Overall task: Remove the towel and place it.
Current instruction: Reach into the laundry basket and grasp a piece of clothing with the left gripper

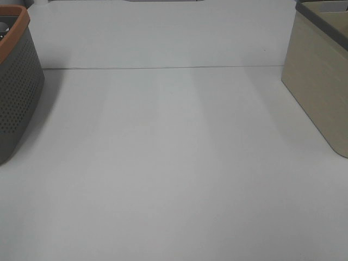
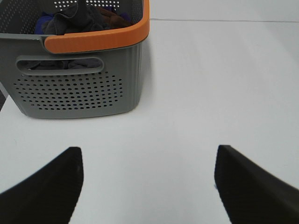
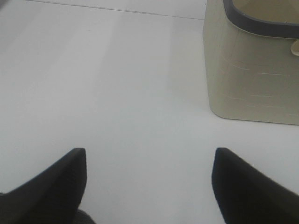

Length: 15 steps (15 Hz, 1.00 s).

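Observation:
A dark charcoal-grey towel (image 2: 77,21) lies bunched in a grey perforated basket (image 2: 74,93) with an orange rim, among blue and brown cloths. More grey cloth shows through the basket's handle slot. The basket stands at the left edge of the exterior high view (image 1: 19,92). My left gripper (image 2: 147,186) is open and empty above the white table, apart from the basket and facing its handle side. My right gripper (image 3: 147,186) is open and empty over the table, short of a beige basket (image 3: 247,79). Neither gripper shows in the exterior high view.
The beige basket with a dark grey rim stands at the right edge of the exterior high view (image 1: 318,92). The white table (image 1: 174,163) spans between the two baskets, with a seam line across its far part.

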Each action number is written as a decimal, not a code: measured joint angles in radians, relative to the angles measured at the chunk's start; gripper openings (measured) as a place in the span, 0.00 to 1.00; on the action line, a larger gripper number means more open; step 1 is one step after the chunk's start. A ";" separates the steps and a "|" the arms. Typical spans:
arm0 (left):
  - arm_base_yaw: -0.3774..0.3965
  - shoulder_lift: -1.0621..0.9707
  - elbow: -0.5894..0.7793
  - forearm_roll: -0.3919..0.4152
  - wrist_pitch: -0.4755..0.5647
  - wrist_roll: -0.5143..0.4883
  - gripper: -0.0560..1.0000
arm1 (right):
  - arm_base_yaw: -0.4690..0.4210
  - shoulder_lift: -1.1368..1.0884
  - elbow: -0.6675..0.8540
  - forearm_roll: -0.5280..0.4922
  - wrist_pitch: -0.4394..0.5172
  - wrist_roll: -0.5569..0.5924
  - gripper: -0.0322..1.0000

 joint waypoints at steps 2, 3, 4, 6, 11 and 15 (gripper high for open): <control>0.000 0.000 0.000 0.000 0.000 0.000 0.74 | 0.000 0.000 0.000 0.002 0.000 0.000 0.74; 0.000 0.000 0.000 0.000 0.000 0.001 0.74 | 0.000 0.000 0.000 0.003 0.000 0.000 0.74; 0.000 0.000 0.000 0.000 0.000 0.001 0.74 | 0.000 0.000 0.000 0.003 0.000 0.000 0.74; 0.000 0.000 0.000 0.000 0.000 0.001 0.74 | 0.000 0.000 0.000 0.003 0.000 0.000 0.74; 0.000 0.000 0.000 0.000 0.000 0.001 0.74 | 0.000 0.000 0.000 0.003 0.000 0.000 0.74; 0.000 0.000 0.000 0.000 0.000 0.001 0.74 | 0.000 0.000 0.000 0.003 0.000 0.000 0.74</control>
